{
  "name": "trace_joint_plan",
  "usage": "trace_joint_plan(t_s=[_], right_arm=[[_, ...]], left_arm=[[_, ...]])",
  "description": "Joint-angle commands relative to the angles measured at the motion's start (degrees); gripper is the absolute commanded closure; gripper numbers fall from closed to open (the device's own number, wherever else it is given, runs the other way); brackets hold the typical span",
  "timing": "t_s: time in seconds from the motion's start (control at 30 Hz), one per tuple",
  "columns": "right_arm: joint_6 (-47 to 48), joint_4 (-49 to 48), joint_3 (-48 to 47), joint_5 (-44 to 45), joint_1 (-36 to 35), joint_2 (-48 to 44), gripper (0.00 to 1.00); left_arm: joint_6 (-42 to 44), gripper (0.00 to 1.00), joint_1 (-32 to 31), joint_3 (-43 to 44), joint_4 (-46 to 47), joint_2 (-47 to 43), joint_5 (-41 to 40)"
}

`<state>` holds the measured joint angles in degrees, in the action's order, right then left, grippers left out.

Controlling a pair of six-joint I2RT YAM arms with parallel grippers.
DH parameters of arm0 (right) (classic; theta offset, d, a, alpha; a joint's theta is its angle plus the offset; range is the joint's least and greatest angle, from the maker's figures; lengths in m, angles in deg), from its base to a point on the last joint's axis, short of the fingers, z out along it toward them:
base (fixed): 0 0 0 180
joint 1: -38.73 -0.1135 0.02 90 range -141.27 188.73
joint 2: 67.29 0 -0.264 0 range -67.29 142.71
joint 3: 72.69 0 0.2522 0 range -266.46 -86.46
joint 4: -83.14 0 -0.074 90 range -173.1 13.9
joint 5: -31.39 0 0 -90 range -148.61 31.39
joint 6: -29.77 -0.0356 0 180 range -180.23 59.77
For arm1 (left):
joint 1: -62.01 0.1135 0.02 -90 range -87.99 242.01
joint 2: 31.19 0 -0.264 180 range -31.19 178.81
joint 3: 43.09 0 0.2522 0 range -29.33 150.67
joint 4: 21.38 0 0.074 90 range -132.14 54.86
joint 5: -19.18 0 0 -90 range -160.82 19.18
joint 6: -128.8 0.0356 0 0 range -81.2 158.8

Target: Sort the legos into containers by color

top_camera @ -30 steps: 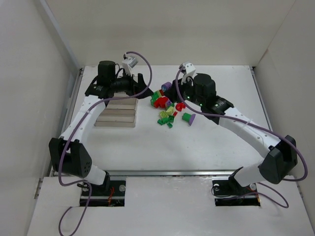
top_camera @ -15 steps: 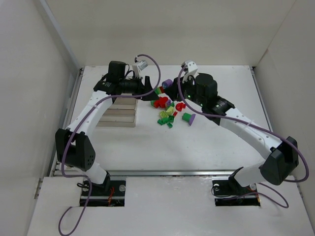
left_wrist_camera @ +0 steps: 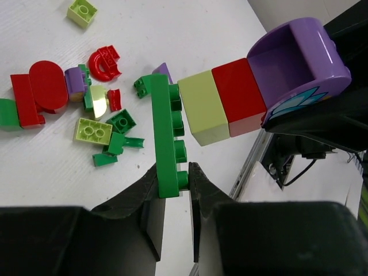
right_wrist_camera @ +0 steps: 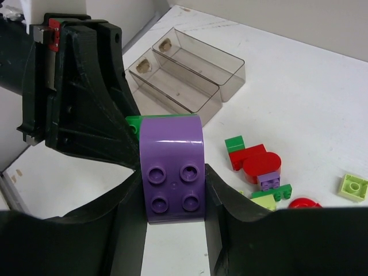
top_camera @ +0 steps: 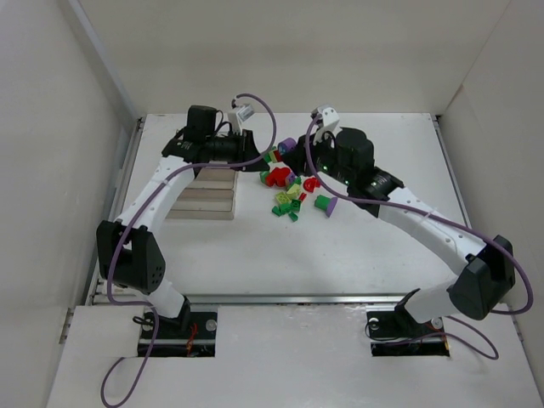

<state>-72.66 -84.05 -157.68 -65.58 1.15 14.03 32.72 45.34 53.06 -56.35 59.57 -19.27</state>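
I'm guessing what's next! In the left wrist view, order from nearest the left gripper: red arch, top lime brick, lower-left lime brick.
From the left gripper, holding the green bar:
1. lower-left lime brick, just left of it.
2. red arch, farther up.
3. top lime brick, at the top edge.

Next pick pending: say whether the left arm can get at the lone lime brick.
Probably not: the left arm has its jaws shut on the green plate, joined to the stack the right jaws hold. The lime brick itself lies uncovered.

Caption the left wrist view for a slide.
Left pincer gripping a long green brick set against a lime block, red block and purple piece in a row; loose legos on the table.
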Motion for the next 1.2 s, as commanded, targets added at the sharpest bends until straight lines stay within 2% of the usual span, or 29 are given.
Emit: trace_joint_plan(t_s=[0.0,0.13,0.33,0.47,0.5,0.63,0.9,0.93,1.0,1.1,1.17], right_arm=[[0.03,-3.44,1.17,0.54,-0.39,-0.37,1.00],[0.65,-3.44,2.67,7.39,-0.39,-2.47,1.00],[1.97,-3.44,2.67,8.02,-0.39,-2.48,1.00],[1.97,-3.44,3.19,5.03,-0.39,-1.87,1.00],[1.97,-3.44,3.19,4.42,-0.39,-1.87,1.00],[1.97,-3.44,3.19,2.40,-0.39,-0.03,1.00],[2.49,-3.44,2.14,-0.94,-0.39,1.12,1.00],[3.02,-3.44,2.14,-0.95,-0.39,1.12,1.00],[3.02,-3.44,2.14,-0.95,-0.39,1.12,1.00],[3.55,-3.44,2.14,-1.56,-0.39,1.12,1.00],[3.55,-3.44,2.14,-2.17,-0.39,1.12,1.00]], left_arm=[[2.30,1.00,-0.21,0.93,-0.31,-1.72,-0.65],[5.55,1.00,3.39,-2.93,-2.25,-2.87,-3.90],[13.01,1.00,8.13,-4.60,-7.87,-3.49,-12.60],[33.28,1.00,11.91,-9.95,-10.77,-7.78,-24.62],[42.56,1.00,12.53,-11.71,-10.78,-8.92,-25.96],[57.03,1.00,13.15,-18.57,-10.17,-13.32,-27.38],[62.94,1.00,13.68,-22.00,-8.66,-10.26,-31.51],[64.61,0.91,13.68,-22.01,-8.67,-10.25,-31.51],[64.62,0.78,13.68,-22.01,-8.15,-9.03,-32.03],[64.10,0.73,13.68,-22.01,-6.83,-8.41,-32.74],[63.30,0.66,13.68,-21.48,-6.82,-8.41,-33.36]])
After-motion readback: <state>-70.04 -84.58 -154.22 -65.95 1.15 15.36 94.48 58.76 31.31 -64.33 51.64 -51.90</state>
